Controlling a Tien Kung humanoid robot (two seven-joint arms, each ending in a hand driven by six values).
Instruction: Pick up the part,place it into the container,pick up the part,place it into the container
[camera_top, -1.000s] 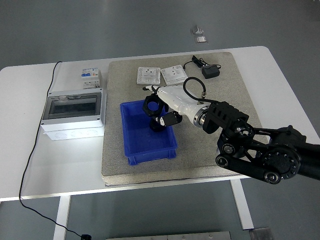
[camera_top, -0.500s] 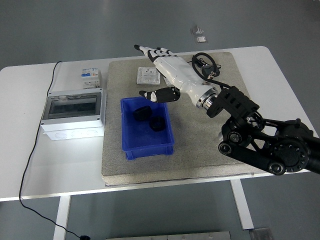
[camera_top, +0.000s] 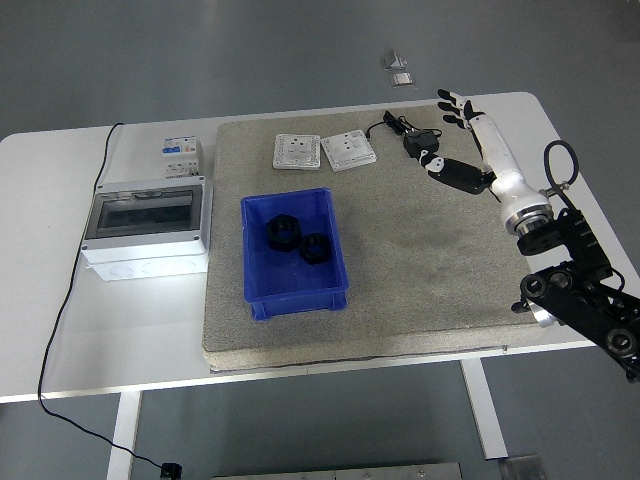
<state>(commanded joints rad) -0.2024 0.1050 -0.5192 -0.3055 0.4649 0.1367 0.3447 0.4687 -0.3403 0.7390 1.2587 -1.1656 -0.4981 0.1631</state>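
A: Where are the parts?

B: Two black parts lie inside the blue container (camera_top: 293, 290). One part (camera_top: 283, 231) sits toward the far left of the bin, the other part (camera_top: 318, 248) just beside it, nearer the middle. Both look like chunky nuts, each with a hole through it.

A: And the container itself?

B: It rests on a grey mat (camera_top: 420, 270) that covers much of the white worktop (camera_top: 60, 330), toward the mat's left side.

A: What is the robot doing?

B: Only the right arm shows. It comes in from the lower right, and the right hand (camera_top: 470, 150) is raised over the mat's far right corner, well apart from the container. Its fingers are spread and it holds nothing.

A: Anything else there?

B: Two white socket plates (camera_top: 322, 151) lie side by side at the mat's far edge. A black adapter (camera_top: 418, 143) with its cord lies near the hand. Left of the mat stands a grey enclosure box (camera_top: 148, 226) with a clear lid, and behind it a small breaker unit (camera_top: 181, 157). A thin black cable (camera_top: 60, 310) trails over the left of the worktop.
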